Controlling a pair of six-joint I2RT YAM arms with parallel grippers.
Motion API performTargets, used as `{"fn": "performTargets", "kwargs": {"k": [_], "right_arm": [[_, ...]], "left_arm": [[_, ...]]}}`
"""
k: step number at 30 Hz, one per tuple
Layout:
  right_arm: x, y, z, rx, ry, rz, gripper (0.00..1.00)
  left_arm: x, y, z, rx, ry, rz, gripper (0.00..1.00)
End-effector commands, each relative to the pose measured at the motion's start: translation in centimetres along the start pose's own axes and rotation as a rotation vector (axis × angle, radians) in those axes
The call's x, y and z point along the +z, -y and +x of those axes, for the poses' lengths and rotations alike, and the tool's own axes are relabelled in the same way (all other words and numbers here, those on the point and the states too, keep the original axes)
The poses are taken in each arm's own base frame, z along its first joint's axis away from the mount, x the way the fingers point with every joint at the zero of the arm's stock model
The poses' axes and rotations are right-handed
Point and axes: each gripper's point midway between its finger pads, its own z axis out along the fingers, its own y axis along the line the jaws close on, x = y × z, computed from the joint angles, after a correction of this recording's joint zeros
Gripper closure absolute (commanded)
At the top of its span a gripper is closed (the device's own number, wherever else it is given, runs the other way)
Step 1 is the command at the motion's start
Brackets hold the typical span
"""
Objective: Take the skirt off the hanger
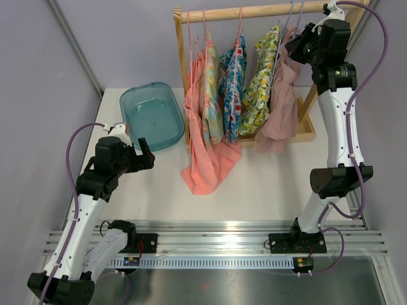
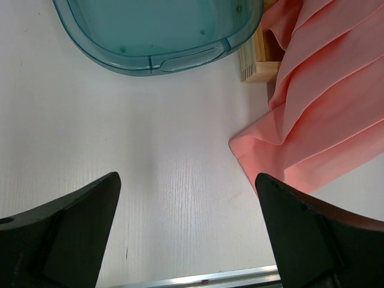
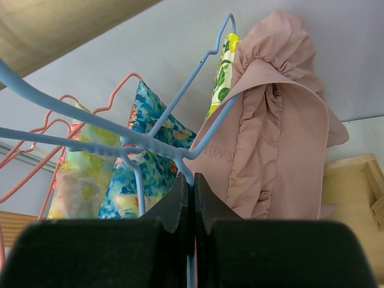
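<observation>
A dusty pink skirt [image 1: 283, 95] hangs on a light blue wire hanger [image 1: 290, 18] at the right end of the wooden rack rod [image 1: 254, 11]. My right gripper [image 1: 295, 43] is up at the rod. In the right wrist view it [image 3: 192, 180] is shut on the blue hanger [image 3: 150, 143] just below where the wires join, with the skirt's ruffled waistband [image 3: 282, 138] draped over the hanger arm to the right. My left gripper [image 1: 147, 152] is open and empty, well above the table [image 2: 186, 180], left of the rack.
Several other garments hang on pink and light blue hangers: a salmon one [image 1: 206, 159] trailing onto the table, a blue floral [image 1: 233, 82] and a yellow floral [image 1: 257, 89]. A teal tub [image 1: 151, 115] sits left of the rack. The salmon cloth [image 2: 318, 108] lies near my left gripper's right finger.
</observation>
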Motion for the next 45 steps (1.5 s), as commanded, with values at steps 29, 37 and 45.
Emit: {"fn": "performTargets", "kwargs": {"k": [29, 37, 45], "right_arm": [[-20.3, -0.5, -0.9, 0.077, 0.206, 0.025, 1.0], [-22.8, 0.3, 1.5, 0.092, 0.16, 0.049, 1.0], [-25.4, 0.2, 2.1, 0.082, 0.165, 0.036, 1.0]], "left_arm": [[-12.0, 30.2, -9.8, 0.33, 0.238, 0.666, 0.01], [-13.7, 43.0, -0.4, 0.442, 0.19, 0.88, 0.01], [-14.1, 47.0, 2.0, 0.456, 0.146, 0.949, 0.01]]}}
